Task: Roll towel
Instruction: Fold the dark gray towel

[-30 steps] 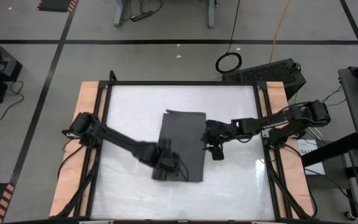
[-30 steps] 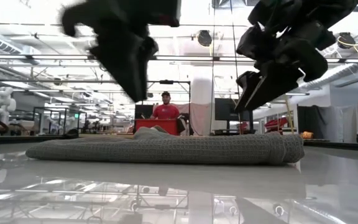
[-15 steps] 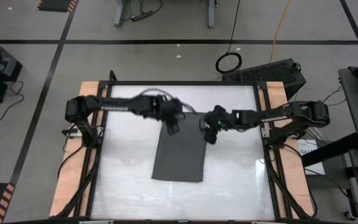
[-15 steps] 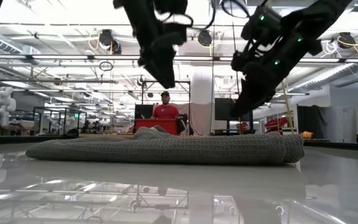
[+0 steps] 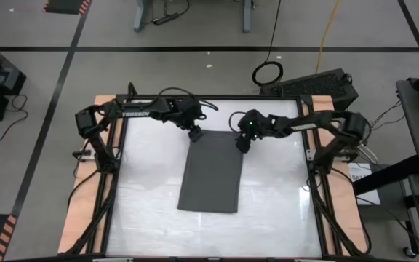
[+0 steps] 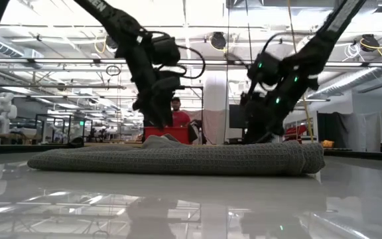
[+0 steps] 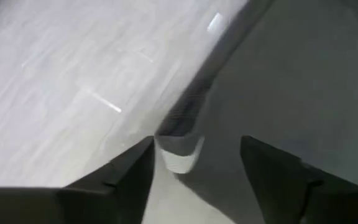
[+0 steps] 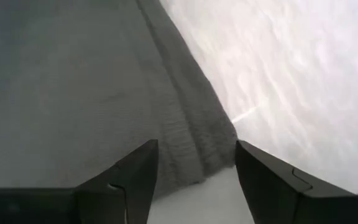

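Lying flat near the middle of the white table point(image 5: 144, 182), the towel point(image 5: 211, 171) is unrolled. The left gripper point(image 5: 194, 134) hangs at its far left corner, fingers spread and empty; the right gripper point(image 5: 241, 143) hangs at its far right corner, fingers also apart, holding nothing.

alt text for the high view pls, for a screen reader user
Seen from above, a dark grey towel lies flat and unrolled on a white table. The left gripper and the right gripper, both open, are poised at the towel's two far corners, one arm reaching in from each side.
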Motion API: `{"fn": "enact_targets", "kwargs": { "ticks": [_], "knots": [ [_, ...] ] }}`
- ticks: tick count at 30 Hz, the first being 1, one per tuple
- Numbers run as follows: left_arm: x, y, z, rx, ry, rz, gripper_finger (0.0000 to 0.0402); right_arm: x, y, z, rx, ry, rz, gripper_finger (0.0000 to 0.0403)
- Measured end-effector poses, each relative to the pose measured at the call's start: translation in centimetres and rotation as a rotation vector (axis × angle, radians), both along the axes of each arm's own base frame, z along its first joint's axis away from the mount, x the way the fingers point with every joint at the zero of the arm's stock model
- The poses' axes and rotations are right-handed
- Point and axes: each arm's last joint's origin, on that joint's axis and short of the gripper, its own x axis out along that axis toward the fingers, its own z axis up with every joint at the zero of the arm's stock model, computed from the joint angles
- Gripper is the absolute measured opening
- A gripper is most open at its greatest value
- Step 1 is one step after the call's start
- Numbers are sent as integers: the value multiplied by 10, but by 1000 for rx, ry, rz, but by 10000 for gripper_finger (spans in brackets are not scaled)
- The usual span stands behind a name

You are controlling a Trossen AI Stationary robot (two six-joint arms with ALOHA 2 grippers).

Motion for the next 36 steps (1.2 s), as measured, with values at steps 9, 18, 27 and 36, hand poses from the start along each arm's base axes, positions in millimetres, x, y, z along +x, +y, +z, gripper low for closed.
{"fn": "enact_targets", "kwargs": {
  "ticks": [9, 18, 27, 36],
  "knots": [
    [-3, 9, -23, -95, -3, 35, 307, 14, -13, -29, 88, -18, 44, 200],
    [-11, 7, -28, -106, 87, -15, 308, 11, -14, -20, 80, -27, 39, 165],
    [-11, 5, -37, -152, 120, -57, 276, 5, -13, 3, 43, -67, 50, 157],
    [-2, 10, -39, -92, 46, -91, 211, 7, -9, 4, 82, -94, 93, 157]
  ]
}}
